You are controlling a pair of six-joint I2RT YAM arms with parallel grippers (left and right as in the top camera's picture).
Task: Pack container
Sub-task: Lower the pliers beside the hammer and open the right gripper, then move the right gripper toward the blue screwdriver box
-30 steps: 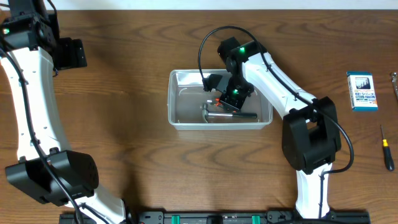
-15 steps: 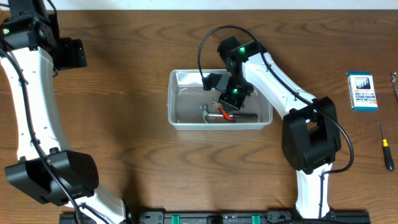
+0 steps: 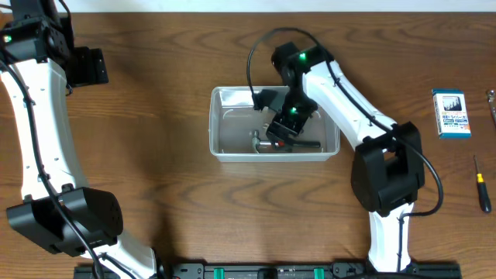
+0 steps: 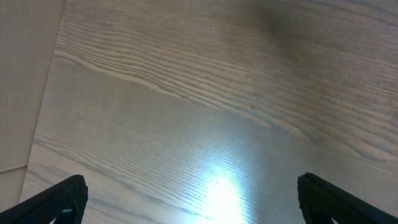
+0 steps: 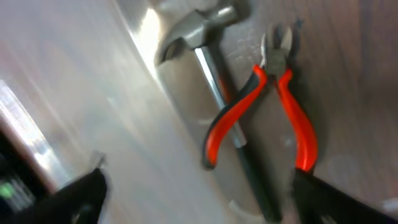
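While the right fingers (image 5: 78, 196) hang spread wide over the container (image 3: 229, 132), pinching nothing, the tub sits at mid-desk, long side across the view. Inside it, on the floor, lie a steel claw hammer (image 5: 210, 71) and red-handled side cutters (image 5: 293, 115), one cutter handle crossing the hammer shaft. Left fingers (image 4: 56, 196) are also spread, over bare desk (image 3: 155, 155) at the far left, well apart from the tub. Judgement: the container is thin clear plastic, light in itself but now bottom-heavy from the hammer. Its walls likely flex and its surface looks slick. If it must be moved, pinch a wall just under the rim, near a rounded corner where it should be stiffest, and keep it level so the tools do not slide. A blue-and-white box (image 3: 450, 113) and a screwdriver (image 3: 482, 184) lie unpacked at the right edge.
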